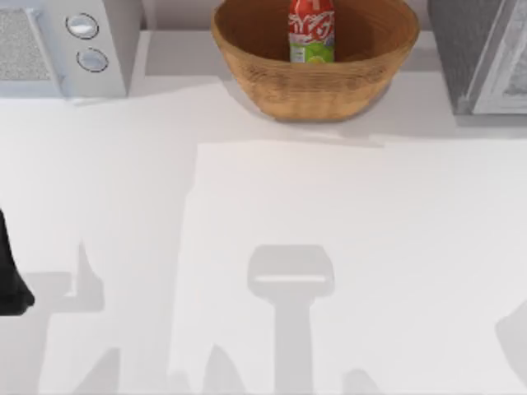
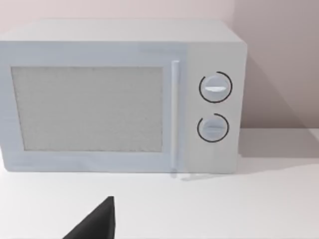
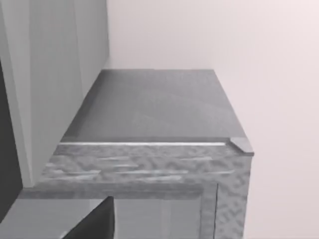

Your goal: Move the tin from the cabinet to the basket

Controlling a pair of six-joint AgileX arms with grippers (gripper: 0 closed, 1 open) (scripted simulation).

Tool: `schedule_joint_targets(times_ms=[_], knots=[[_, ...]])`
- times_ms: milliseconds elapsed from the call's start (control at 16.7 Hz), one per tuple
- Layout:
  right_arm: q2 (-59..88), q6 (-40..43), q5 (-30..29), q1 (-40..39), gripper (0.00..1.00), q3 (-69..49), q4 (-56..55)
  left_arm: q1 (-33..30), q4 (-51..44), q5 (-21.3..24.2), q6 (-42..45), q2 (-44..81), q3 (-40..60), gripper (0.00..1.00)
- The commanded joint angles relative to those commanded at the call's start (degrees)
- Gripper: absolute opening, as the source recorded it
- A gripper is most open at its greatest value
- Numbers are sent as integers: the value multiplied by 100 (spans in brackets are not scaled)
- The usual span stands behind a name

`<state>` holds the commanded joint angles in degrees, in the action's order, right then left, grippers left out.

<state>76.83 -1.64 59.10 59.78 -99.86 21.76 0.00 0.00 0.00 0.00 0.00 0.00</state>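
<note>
at the top view's left edge a dark piece of the left arm [image 1: 11,280] is seen low over the table [image 1: 272,214], well apart from everything else; how its fingers stand cannot be told. in the left wrist view a black finger [image 2: 97,221] juts in over the white surface, facing the white microwave [image 2: 119,99] with its two round knobs [image 2: 215,87]. in the right wrist view a black finger [image 3: 94,224] is seen close to the cabinet [image 3: 149,119], whose plain grey top and speckled front are seen; whether the right gripper is open or closed cannot be told, and nothing is seen held by it.

the tin [image 1: 311,31] is found standing upright inside the basket [image 1: 313,82], near its middle. the basket is placed at the far edge of the table, between the microwave [image 1: 66,45] at the top view's left and the cabinet [image 1: 482,53] at its right, apart from both.
</note>
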Motion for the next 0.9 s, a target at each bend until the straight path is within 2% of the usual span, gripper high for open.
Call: schedule_joint_targets(times_ms=[180, 420, 600, 900], knots=[[23, -8, -365, -365, 100, -59, 21, 0, 0, 0, 0, 0, 0, 100], [73, -16, -1570, -1605, 100, -177, 95, 0, 0, 0, 0, 0, 0, 100], [78, -11, -2896, -2938, 100, -224, 162, 0, 0, 0, 0, 0, 0, 100], [-10, 13, -5585, -5611, 100, -179, 259, 0, 0, 0, 0, 0, 0, 100]])
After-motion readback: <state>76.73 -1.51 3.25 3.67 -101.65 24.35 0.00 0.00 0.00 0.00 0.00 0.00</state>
